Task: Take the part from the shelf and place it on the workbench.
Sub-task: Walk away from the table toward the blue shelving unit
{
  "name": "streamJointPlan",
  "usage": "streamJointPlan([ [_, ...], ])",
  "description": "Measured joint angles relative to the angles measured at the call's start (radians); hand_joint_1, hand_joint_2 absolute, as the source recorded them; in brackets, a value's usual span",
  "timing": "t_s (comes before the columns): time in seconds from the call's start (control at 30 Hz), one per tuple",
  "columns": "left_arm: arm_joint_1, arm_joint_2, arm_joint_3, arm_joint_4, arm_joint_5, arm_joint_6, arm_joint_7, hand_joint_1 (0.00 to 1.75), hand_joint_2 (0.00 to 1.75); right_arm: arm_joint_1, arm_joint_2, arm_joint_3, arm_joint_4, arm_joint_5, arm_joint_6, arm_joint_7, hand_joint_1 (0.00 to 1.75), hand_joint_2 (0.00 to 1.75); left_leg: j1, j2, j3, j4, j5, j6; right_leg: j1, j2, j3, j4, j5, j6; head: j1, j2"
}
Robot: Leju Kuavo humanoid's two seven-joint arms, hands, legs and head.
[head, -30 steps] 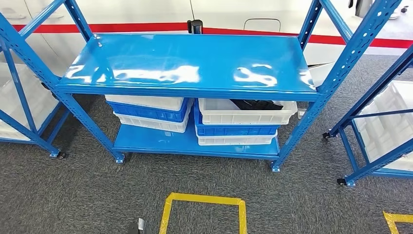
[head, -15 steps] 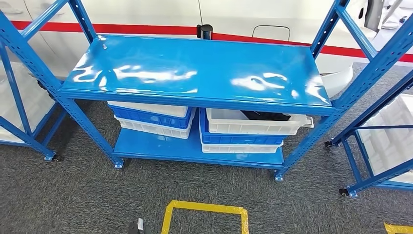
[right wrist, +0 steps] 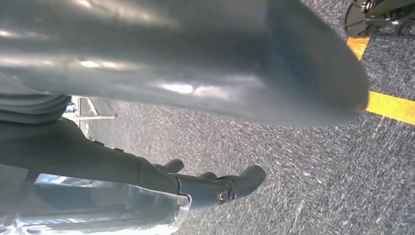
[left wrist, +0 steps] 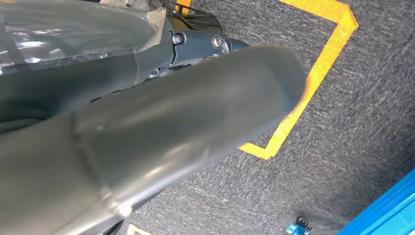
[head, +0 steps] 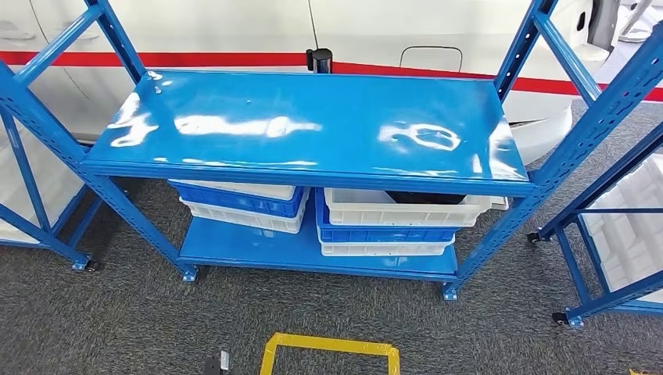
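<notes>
A black part point(head: 426, 198) lies in the top white bin point(head: 406, 211) of the right-hand stack, on the lower level of the blue shelf point(head: 313, 125) straight ahead in the head view. The shelf's top deck is bare and largely hides the part. My left hand point(left wrist: 161, 88) hangs over the grey carpet, thick thumb apart from the dark fingers point(left wrist: 195, 39), holding nothing. My right hand point(right wrist: 122, 161) hangs the same way, its dark fingers point(right wrist: 220, 188) loosely bent away from the thumb, with nothing in it.
A second stack of blue and white bins point(head: 238, 205) sits on the lower level at the left. More blue racks with white bins stand at the left point(head: 31, 164) and right point(head: 618, 226). A yellow tape square point(head: 328, 351) marks the carpet. A white, red-striped car stands behind.
The whole picture has shifted, so the camera has moved: the shelf sits a little nearer and the yellow square lies lower in the picture. Nothing on the shelf has moved.
</notes>
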Motion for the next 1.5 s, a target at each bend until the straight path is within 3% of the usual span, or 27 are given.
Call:
streamJointPlan([
  [0.03,0.000,0.000,0.000,0.000,0.000,0.006,0.001,0.00,0.00,0.000,0.000,0.000,0.000,0.000,0.000,0.000,0.00,0.00,0.003,0.002,-0.014,0.001,0.020,-0.003,-0.001,0.001,0.004,0.000,-0.004,0.001,0.000,0.000],
  [0.07,0.000,0.000,0.000,0.000,0.001,0.011,0.003,0.00,0.00,0.001,0.000,0.000,0.000,0.000,0.000,0.000,0.00,0.00,0.005,0.004,-0.007,-0.037,0.057,-0.004,-0.003,0.002,0.009,0.000,-0.008,0.004,0.000,0.000],
  [0.13,0.000,0.000,0.000,0.000,0.002,0.019,0.006,0.00,0.00,0.002,0.000,0.000,0.000,0.000,0.000,0.000,0.00,0.00,0.008,0.007,0.040,-0.168,0.142,-0.003,-0.003,0.005,0.020,0.001,-0.019,0.014,-0.001,0.000],
  [0.2,-0.001,0.000,0.000,0.001,0.003,0.021,0.008,0.00,0.00,0.001,0.001,-0.001,0.000,0.000,0.000,0.000,0.00,0.00,0.007,0.007,0.075,-0.250,0.179,0.005,0.005,0.006,0.022,0.001,-0.030,0.026,-0.002,0.000],
  [0.33,0.000,0.000,0.000,0.001,0.007,0.033,0.015,0.00,0.00,0.000,0.000,-0.001,0.000,0.001,0.000,0.000,0.00,0.00,-0.001,0.002,0.084,-0.262,0.183,0.015,0.010,0.004,0.030,-0.003,-0.036,0.024,0.000,0.000],
  [0.6,0.000,0.000,-0.021,0.001,0.045,0.112,0.054,0.00,0.00,0.000,0.000,-0.001,0.000,0.008,0.000,0.003,0.00,0.00,-0.006,0.001,0.084,-0.262,0.178,0.025,0.007,0.004,0.042,-0.017,-0.033,0.031,0.001,0.000],
  [0.7,0.000,0.000,-0.025,0.001,0.052,0.120,0.055,0.00,0.00,0.000,0.000,-0.001,0.000,0.008,-0.001,0.007,0.00,0.00,-0.007,0.002,0.085,-0.261,0.177,0.027,0.007,0.004,0.041,-0.017,-0.033,0.039,0.000,0.000],
  [0.73,0.000,0.000,-0.025,0.001,0.052,0.121,0.055,0.00,0.44,0.000,0.000,-0.001,0.000,0.008,-0.001,0.007,0.00,0.00,-0.007,0.001,0.085,-0.261,0.177,0.027,0.007,0.004,0.041,-0.017,-0.034,0.042,0.000,0.000],
  [0.87,0.000,0.000,-0.029,0.001,0.061,0.131,0.063,0.00,0.44,0.000,0.001,-0.001,0.000,0.008,-0.003,0.007,0.00,0.00,-0.005,0.001,0.089,-0.262,0.176,0.028,0.007,0.004,0.039,-0.017,-0.034,0.043,0.000,0.000],
  [0.97,0.001,0.001,-0.039,0.001,0.074,0.137,0.072,0.00,1.75,0.000,0.000,-0.001,0.000,0.009,-0.005,0.007,0.00,1.31,-0.003,0.001,0.090,-0.262,0.176,0.028,0.007,0.004,0.039,-0.017,-0.034,0.043,0.000,0.000],
  [1.0,0.001,0.001,-0.043,0.001,0.076,0.138,0.073,0.00,1.75,0.000,0.000,-0.001,0.000,0.009,-0.006,0.007,0.00,1.75,-0.003,0.002,0.090,-0.262,0.176,0.028,0.007,0.004,0.039,-0.017,-0.034,0.043,0.000,0.000],
  [1.2,0.002,0.007,-0.059,0.000,0.091,0.140,0.089,0.00,1.75,0.002,-0.001,0.002,0.000,-0.015,-0.016,0.006,0.00,1.75,-0.002,0.002,0.091,-0.264,0.176,0.027,0.007,0.004,0.041,-0.017,-0.034,0.043,0.000,0.000],
  [1.33,0.012,0.021,-0.078,-0.007,0.070,0.121,0.114,0.00,1.75,0.017,-0.009,0.038,-0.006,-0.120,-0.012,0.000,0.00,0.00,-0.002,0.002,0.091,-0.264,0.176,0.027,0.007,0.004,0.045,-0.017,-0.034,0.043,0.000,0.000],
  [1.5,0.039,0.047,-0.103,-0.022,0.016,0.091,0.133,0.00,1.75,0.041,-0.025,0.100,-0.021,-0.281,0.006,-0.024,0.00,0.00,-0.002,0.002,0.092,-0.265,0.176,0.027,0.008,0.004,0.044,-0.017,-0.034,0.042,0.000,0.000],
])
